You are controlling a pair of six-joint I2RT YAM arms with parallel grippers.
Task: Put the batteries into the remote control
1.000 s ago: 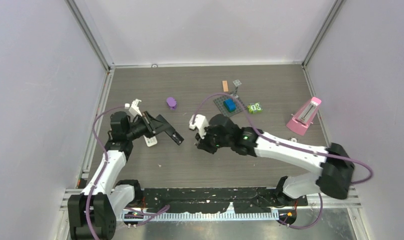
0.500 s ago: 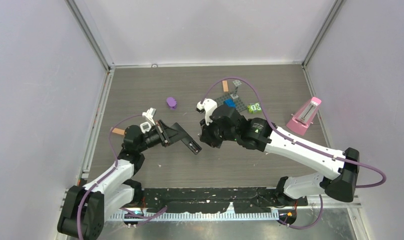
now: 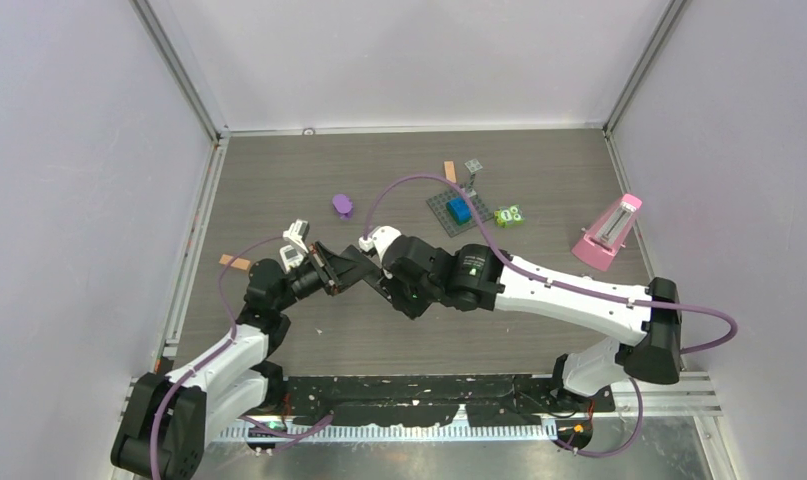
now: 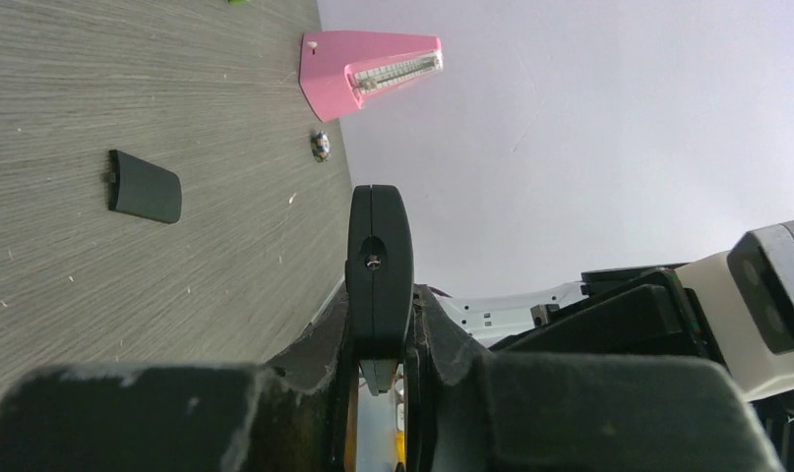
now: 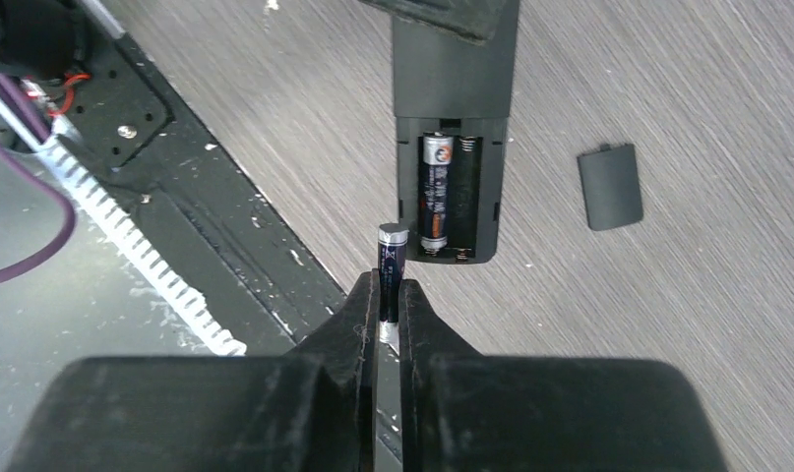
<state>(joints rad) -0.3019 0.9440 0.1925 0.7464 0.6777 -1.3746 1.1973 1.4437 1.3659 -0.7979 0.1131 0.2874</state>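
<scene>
right gripper is beside the slim black plastic remote control, clamped on a dark silver-capped cylindrical battery; left gripper clamps the remote.

You have little room at the middle of the bench: the left pincer clamps the remote, and your right pincer, pinching a battery, hangs just off its open end. A seated battery fills one bay; the bay beside it is free. The loose cover lies apart. Far right, the grey plate, green toy and pink metronome crowd the bench; its far-left corner lies open.
</scene>
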